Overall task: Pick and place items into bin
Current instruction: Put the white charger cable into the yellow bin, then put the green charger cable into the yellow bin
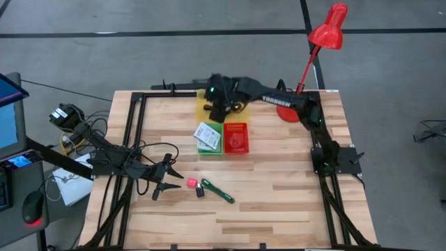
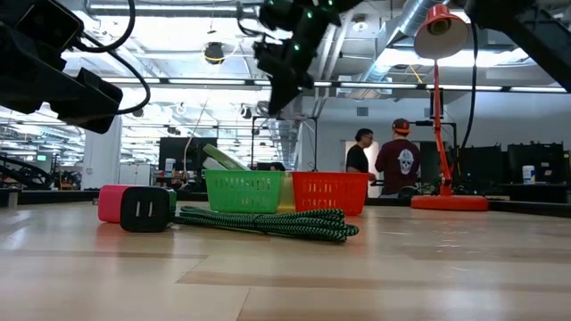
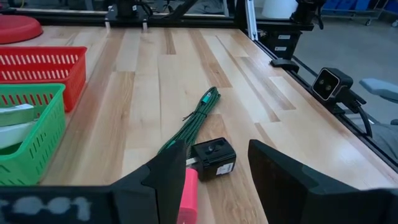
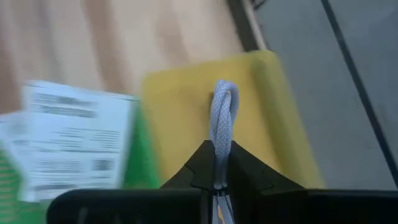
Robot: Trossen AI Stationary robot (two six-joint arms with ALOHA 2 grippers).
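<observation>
Right end effector (image 4: 217, 177) clamped on grey cord (image 4: 222, 112) above yellow bin (image 4: 273, 112). Left end effector (image 1: 166, 180), fingers apart, near pink piece (image 1: 191, 183) on worktop (image 1: 279, 188).

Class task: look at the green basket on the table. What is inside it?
The green basket holds white printed packets, lying tilted and filling most of it from above. Anything beneath the packets is covered, so cannot be told.

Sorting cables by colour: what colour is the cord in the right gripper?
Pale grey-white cord, pinched in the right gripper; clearest in the right wrist view.
</observation>
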